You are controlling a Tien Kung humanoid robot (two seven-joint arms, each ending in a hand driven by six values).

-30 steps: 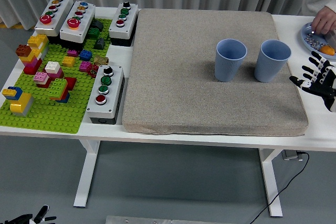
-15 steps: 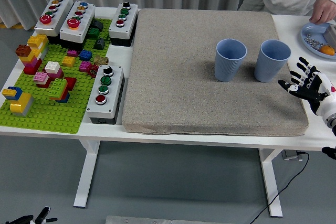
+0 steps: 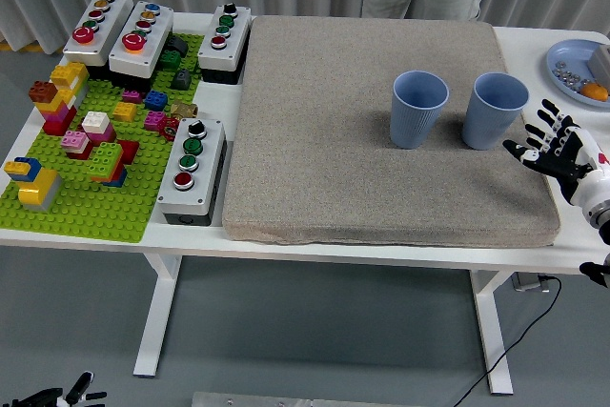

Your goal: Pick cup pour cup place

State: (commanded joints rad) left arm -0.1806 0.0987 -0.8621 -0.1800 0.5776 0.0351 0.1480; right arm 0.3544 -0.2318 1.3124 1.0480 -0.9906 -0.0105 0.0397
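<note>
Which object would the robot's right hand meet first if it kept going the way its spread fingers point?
Probably the right blue cup: the right hand, open, points up-left toward it. Height is unclear from one view.

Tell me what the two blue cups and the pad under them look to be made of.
Right cup and left cup: likely matte plastic, given the uniform pale blue, fine vertical ribs and lack of glare. Grey pad: apparently foam or felt-covered cushion, with a speckled fibrous surface and thick soft edges. Right hand is open beside the right cup.
</note>
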